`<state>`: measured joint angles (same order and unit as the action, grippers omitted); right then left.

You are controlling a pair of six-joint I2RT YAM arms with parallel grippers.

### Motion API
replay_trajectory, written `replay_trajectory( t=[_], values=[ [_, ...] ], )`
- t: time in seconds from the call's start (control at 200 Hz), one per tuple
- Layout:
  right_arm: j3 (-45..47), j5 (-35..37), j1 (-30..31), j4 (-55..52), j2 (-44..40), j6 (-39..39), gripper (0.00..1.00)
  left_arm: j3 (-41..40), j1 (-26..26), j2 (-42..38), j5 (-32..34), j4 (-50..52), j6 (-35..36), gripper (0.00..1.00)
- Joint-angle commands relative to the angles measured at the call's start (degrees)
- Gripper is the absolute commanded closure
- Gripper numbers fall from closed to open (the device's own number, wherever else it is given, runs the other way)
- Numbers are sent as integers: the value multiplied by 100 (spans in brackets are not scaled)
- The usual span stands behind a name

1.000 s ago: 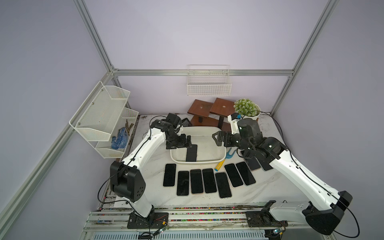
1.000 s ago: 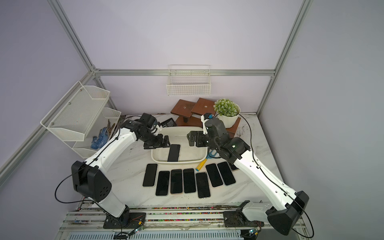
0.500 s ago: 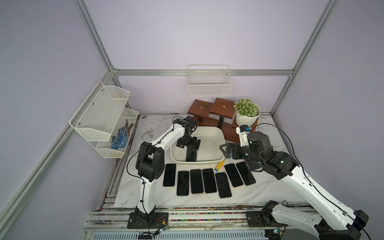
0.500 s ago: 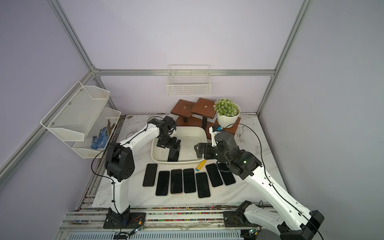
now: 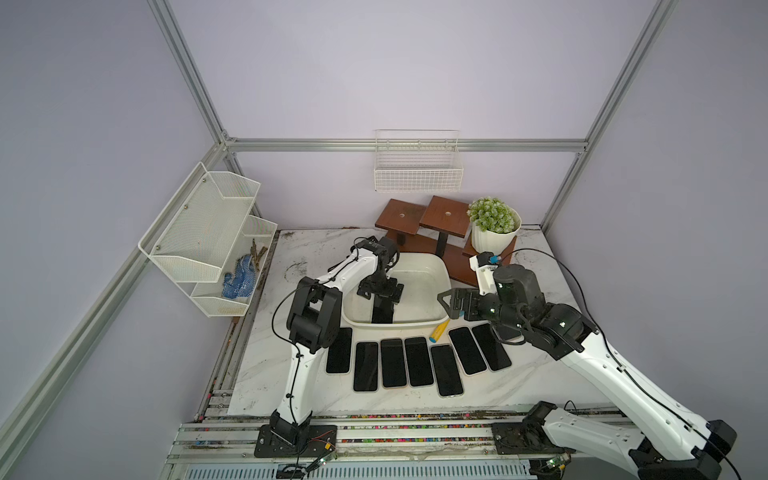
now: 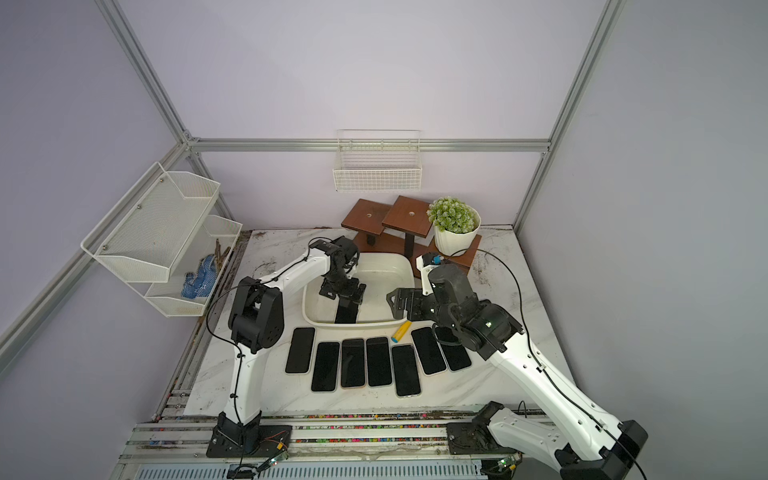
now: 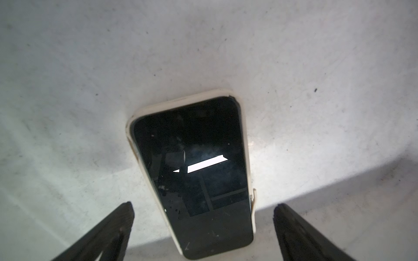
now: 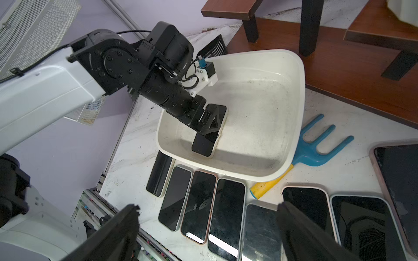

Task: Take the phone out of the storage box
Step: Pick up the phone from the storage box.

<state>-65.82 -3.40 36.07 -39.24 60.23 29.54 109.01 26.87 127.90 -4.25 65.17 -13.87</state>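
Marble table (image 5: 311, 249): storage box (image 5: 424, 286), phones (image 5: 417, 360)

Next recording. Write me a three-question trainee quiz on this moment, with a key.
1. True or false: the left tool is shut on the phone in the storage box.
2. What lies on the table beside the box's near corner? A: a blue rake with a yellow handle; B: scissors; C: a mug.
3. How many phones are inside the box?
Key: 1 false, its jaws stand open either side of the phone; 2 A; 3 one.
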Motion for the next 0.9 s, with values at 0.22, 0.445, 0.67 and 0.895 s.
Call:
replay_trajectory(
  t=[0.22, 0.445, 0.67, 0.895],
  values=[
    [-131, -56, -22, -2, 88, -157, 0, 52, 136, 229, 255, -215, -84, 0],
    [-260, -95, -15, -64, 187, -238, 0, -678, 160, 45, 449, -866, -382, 0],
    [-369, -83, -18, -124, 243, -273, 0, -1216, 248, -44, 582, -1314, -572, 0],
    [-509, -47, -20, -189, 330, -286, 0, -1441, 260, 68, 217, -1529, -652, 14]
  ],
)
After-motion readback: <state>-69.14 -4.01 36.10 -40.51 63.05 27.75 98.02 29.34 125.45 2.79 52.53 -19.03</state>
